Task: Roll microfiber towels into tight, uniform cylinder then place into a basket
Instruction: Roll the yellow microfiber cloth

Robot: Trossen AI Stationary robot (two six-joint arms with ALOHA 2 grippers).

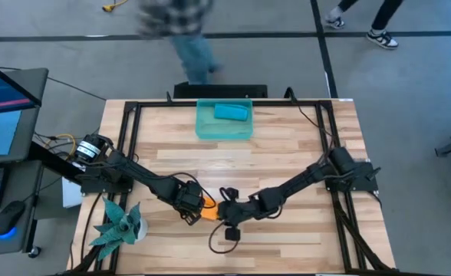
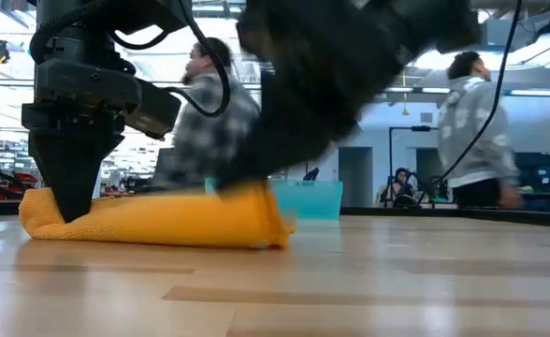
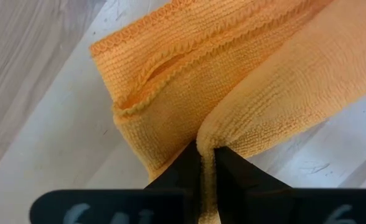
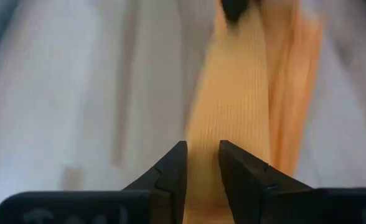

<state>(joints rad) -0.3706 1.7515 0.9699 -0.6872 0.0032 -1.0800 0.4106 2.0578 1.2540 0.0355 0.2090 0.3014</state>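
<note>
While I am working at the near edge of the table (image 1: 287, 146), my left gripper (image 3: 206, 163) is clamped tight on a fold of the orange towel (image 2: 163, 217), fingertips pressed down on the wood; I judge it is pinning that end so the cloth cannot slide or unroll. My right gripper (image 4: 201, 163) is reaching in at the towel's other end, its two fingers straddling the orange strip with a narrow gap between them. Whether it is already gripping the cloth I cannot tell; I read it as lining up to take that end and tighten the roll.

The orange piece is lying folded lengthwise into a thick, loose bundle, flat on the table between the two grippers, not yet a tight cylinder by my reckoning.

Farther back, near the far edge, the basket (image 1: 204, 129) is sitting with the blue towel (image 1: 231, 113) already inside as a small roll.

Counting: two towels, one basket, two arms. A green plant (image 1: 118, 224) is sitting at the near left corner, and people (image 2: 471, 122) are moving beyond the table.
</note>
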